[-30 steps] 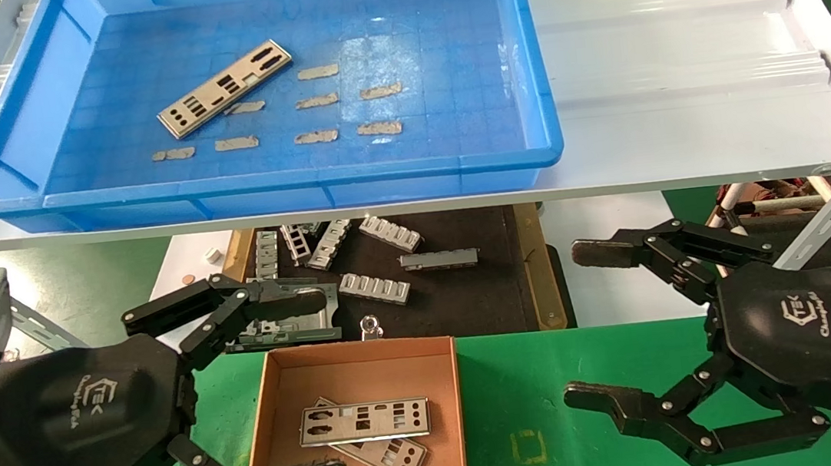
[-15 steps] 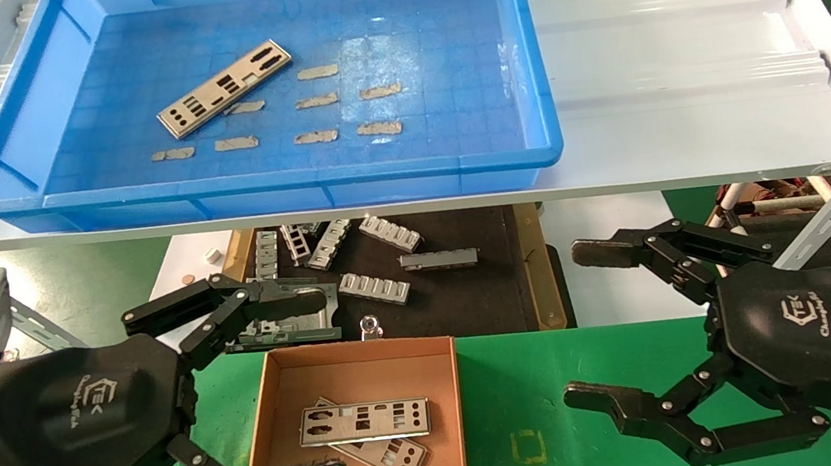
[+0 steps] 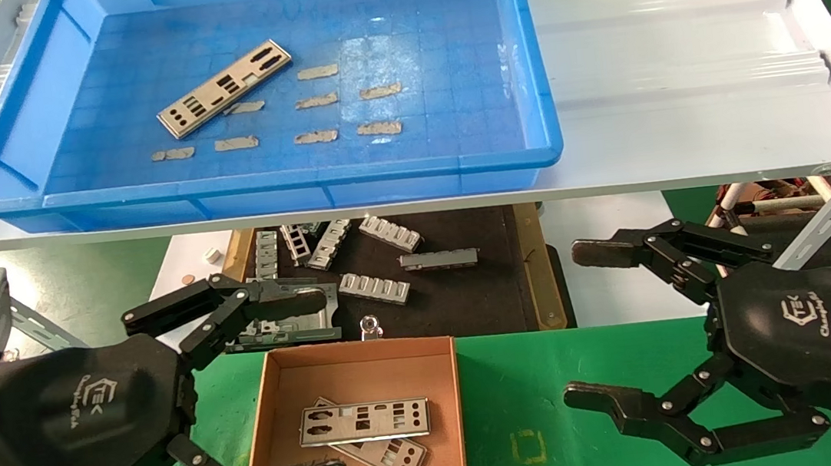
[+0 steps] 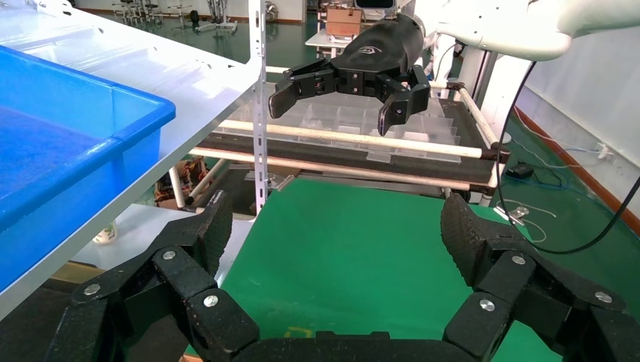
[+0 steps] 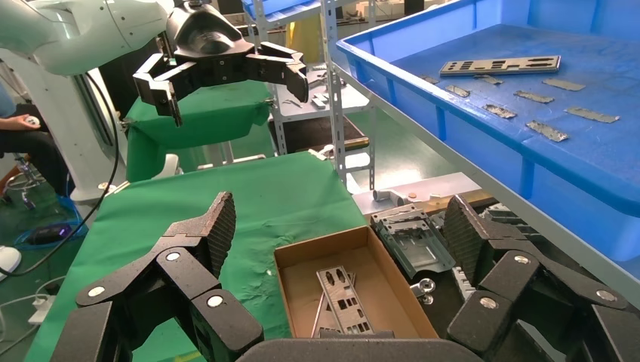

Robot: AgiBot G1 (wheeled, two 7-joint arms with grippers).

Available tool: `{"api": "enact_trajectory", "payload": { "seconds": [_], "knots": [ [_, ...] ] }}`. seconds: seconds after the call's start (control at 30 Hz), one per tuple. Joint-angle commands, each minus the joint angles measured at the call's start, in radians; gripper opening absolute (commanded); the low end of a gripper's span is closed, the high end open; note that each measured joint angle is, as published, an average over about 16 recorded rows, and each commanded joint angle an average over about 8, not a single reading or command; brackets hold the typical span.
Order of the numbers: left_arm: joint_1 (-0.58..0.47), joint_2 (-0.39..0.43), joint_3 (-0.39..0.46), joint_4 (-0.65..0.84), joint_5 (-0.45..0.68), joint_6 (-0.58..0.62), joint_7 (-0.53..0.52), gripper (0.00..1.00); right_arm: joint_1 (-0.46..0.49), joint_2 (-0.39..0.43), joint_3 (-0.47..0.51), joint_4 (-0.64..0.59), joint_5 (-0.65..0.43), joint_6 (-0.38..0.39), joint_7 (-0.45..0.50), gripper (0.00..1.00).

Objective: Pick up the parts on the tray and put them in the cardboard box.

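One of the parts (image 3: 224, 89) is lying flat and at a slant on the floor of the tray (image 3: 301, 177), in its left half, and it is being touched by no gripper. The tray is being carried by a white shelf (image 3: 678, 82), above the green table (image 3: 557, 403). Several small grey tape strips (image 3: 317, 100) are lying beside the part on the tray floor.

Two more parts (image 3: 364, 421) are lying in the cardboard box (image 3: 258, 427), one across the other; the upper one is lying nearly level. The box is standing on the table, just to the right of the left gripper.

The left gripper (image 3: 308, 387) is being held low at the left, beside the box, with its fingers (image 3: 292, 304) spread wide apart and nothing between them. The right gripper (image 3: 587, 323) is being held low at the right, over the table and well apart from the box, and its fingers (image 3: 603, 252) are also released and are holding nothing.

Behind the box, grey ribbed brackets (image 3: 375, 287) are lying scattered on a black mat (image 3: 468, 297).
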Motion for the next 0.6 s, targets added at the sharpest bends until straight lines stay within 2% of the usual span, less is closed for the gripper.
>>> {"api": "enact_trajectory", "payload": {
  "seconds": [0.03, 0.6],
  "knots": [
    [0.0, 0.0, 0.0, 0.0, 0.0, 0.0, 0.0, 1.0, 0.0, 0.0, 0.0, 0.0, 0.0, 0.0, 0.0, 1.0],
    [0.0, 0.0, 0.0, 0.0, 0.0, 0.0, 0.0, 1.0, 0.0, 0.0, 0.0, 0.0, 0.0, 0.0, 0.0, 1.0]
  ]
}}
